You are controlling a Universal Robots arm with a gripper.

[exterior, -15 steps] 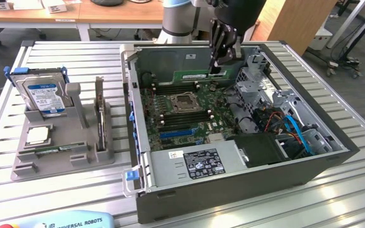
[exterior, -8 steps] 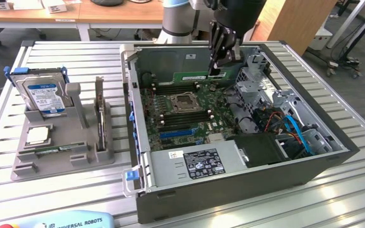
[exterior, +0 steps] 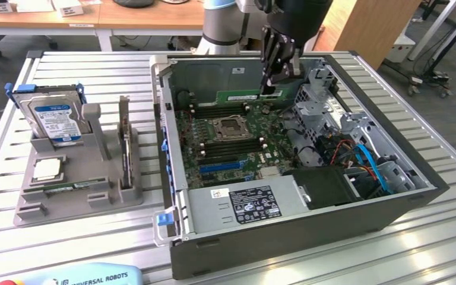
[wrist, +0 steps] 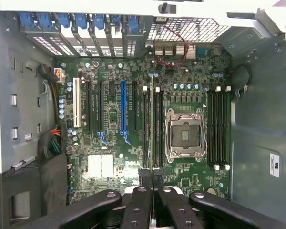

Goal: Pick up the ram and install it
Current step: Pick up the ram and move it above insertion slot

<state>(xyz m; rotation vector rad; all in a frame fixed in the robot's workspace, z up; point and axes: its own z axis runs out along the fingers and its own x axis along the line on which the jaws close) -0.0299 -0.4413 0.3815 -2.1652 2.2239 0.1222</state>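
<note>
Exterior view: bright, even overhead room light, with a pale sheen on the slatted metal table (exterior: 418,237), soft short shadows beside the grey holder (exterior: 78,196), and the open computer case (exterior: 386,208) darkest in its deep corner toward the exterior view's right. Wrist view: circuit board (wrist: 109,119) evenly lit, the case rim washed out to white glare, the corner by the cable bundle (wrist: 50,143) in shadow. Gripper (wrist: 151,177) a near-black shape with small glints on its rivets, the ram (wrist: 151,119) between its tips a thin pale line.
</note>
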